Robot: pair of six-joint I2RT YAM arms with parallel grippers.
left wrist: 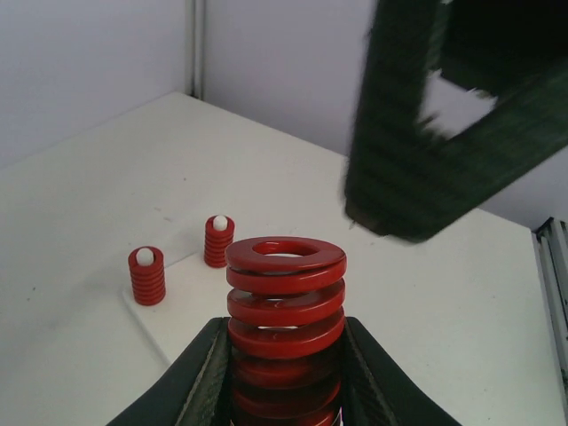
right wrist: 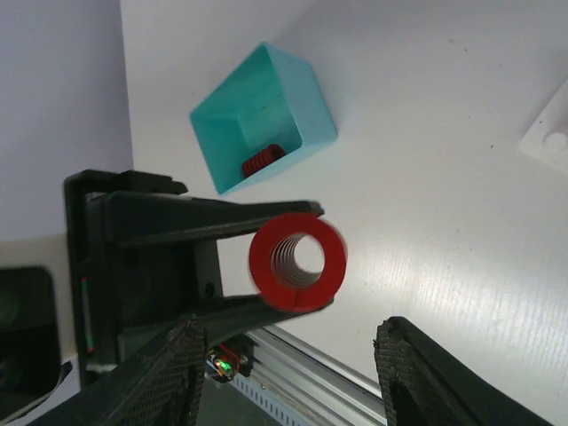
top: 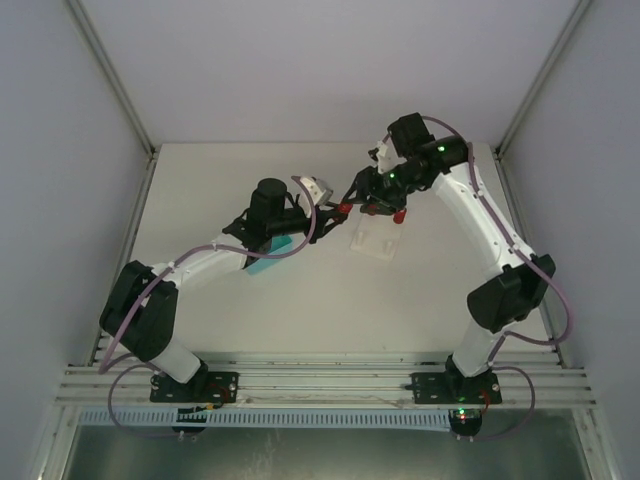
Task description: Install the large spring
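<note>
Starting at nine o'clock on the table point(top: 300, 325) in the top view: a teal bin point(top: 268, 258), half covered by the left arm point(top: 205, 265). Holds one small red spring point(right wrist: 264, 161), visible only through the right wrist camera, at twelve o'clock of that frame, down inside the open mouth.

Next, toward centre: the left gripper point(left wrist: 286, 333), clamped firmly on the large spring point(left wrist: 286, 293), fingers pressed against both sides of the lower coils, upper coils standing free above the tips. From above, no more than a red speck between the two wrists. From the right wrist, seen end-on, bore hollow, held in the air clear of the table.

At three o'clock of the spring in the top view: a white plate point(top: 375, 242), lying flat. Carries two short red springs point(left wrist: 146, 277) on white-tipped pegs point(left wrist: 145, 256), plain at nine o'clock in the left wrist view, small red spots from above.

Farthest right: the right gripper point(right wrist: 288, 355), spread wide and gripping nothing, fingers rising from six o'clock of its own view, below the spring and apart from it. Shows in the left wrist view only as a dark blur at one o'clock, beyond the spring.
</note>
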